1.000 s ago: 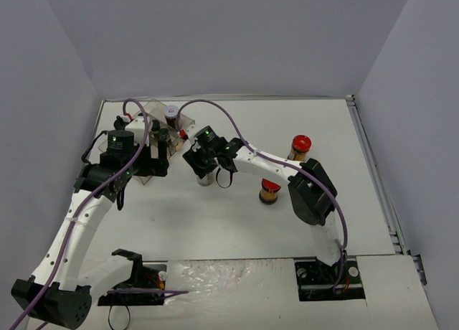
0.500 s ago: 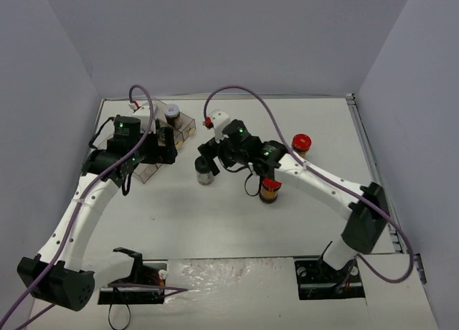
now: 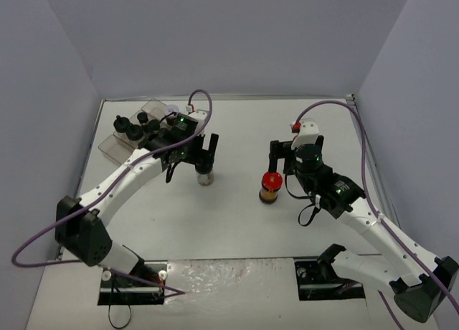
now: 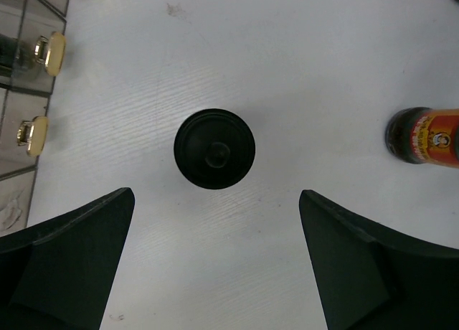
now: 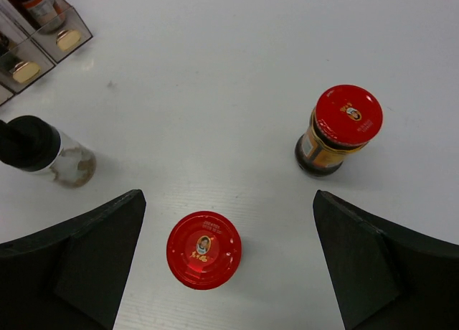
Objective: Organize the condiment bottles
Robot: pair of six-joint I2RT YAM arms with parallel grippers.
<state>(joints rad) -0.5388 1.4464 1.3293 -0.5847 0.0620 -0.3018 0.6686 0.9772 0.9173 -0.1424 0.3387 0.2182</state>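
A black-capped condiment bottle stands alone on the white table. My left gripper hovers right over it, open; in the left wrist view its cap lies just ahead of the left gripper, untouched. A red-lidded jar stands further right. My right gripper hangs open above it; the right wrist view shows that jar low between the fingers of the right gripper, apart from both. Another red-lidded jar stands beyond, hidden under the arm in the top view.
The clear compartment tray sits at the back left, with black-capped jars standing in it. Its edge shows at the left of the left wrist view. Grey walls close in the table on three sides.
The right gripper opened, left the black-capped bottle and drew back to the right, above the red-lidded jar. The left arm swung from the tray rightward to above the black-capped bottle.
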